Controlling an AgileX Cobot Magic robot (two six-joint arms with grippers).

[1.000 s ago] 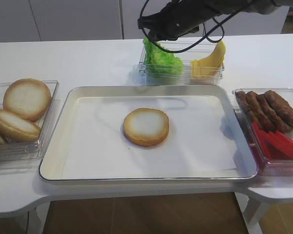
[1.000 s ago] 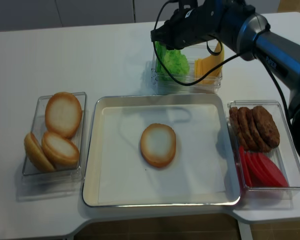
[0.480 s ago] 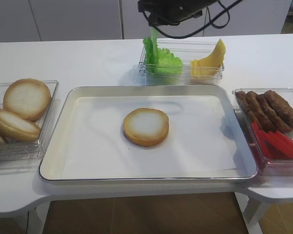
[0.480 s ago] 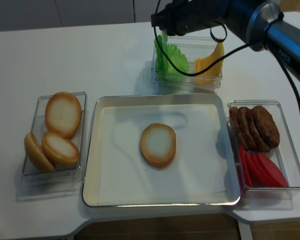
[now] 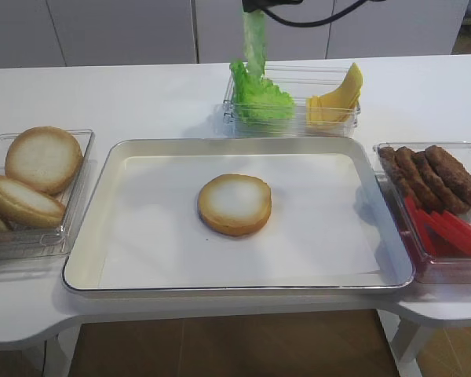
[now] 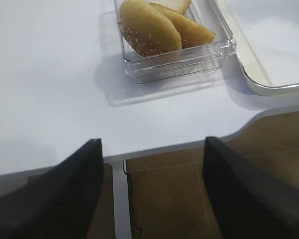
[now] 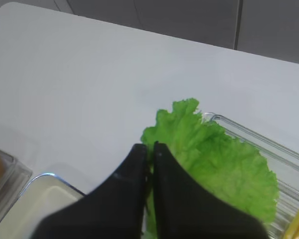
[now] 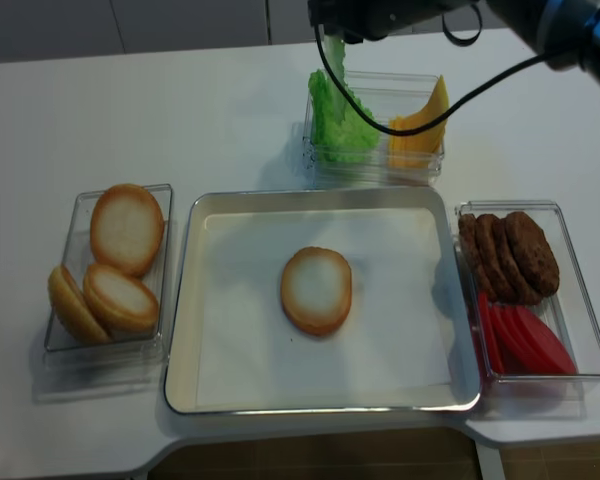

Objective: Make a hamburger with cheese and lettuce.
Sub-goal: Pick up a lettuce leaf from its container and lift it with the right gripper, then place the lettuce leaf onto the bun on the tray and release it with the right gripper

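The hamburger bun half [image 5: 235, 204] [image 8: 316, 290] lies flat face up in the middle of the silver tray [image 5: 235, 142]. My right gripper [image 7: 151, 147] is shut on the lettuce leaf [image 7: 209, 154]. In the high views the leaf [image 5: 254, 43] [image 8: 334, 52] hangs as a green strip from that gripper [image 8: 332, 22], above the clear box's pile of green leaves [image 5: 261, 100]. Yellow cheese slices [image 5: 334, 98] stand in the same box, right of the pile. My left gripper [image 6: 153, 142] is open and empty, over the table's front left edge, and shows only in its wrist view.
A clear box of bun halves [image 5: 39, 161] [image 6: 154, 30] stands left of the tray. Another box on the right holds brown patties [image 5: 436, 177] and red slices [image 5: 451, 232]. The table's front edge [image 6: 179, 144] runs just under the left gripper.
The right gripper has risen straight up from the green pile with the leaf in it, so the arm now sits at the top edge of both high views.
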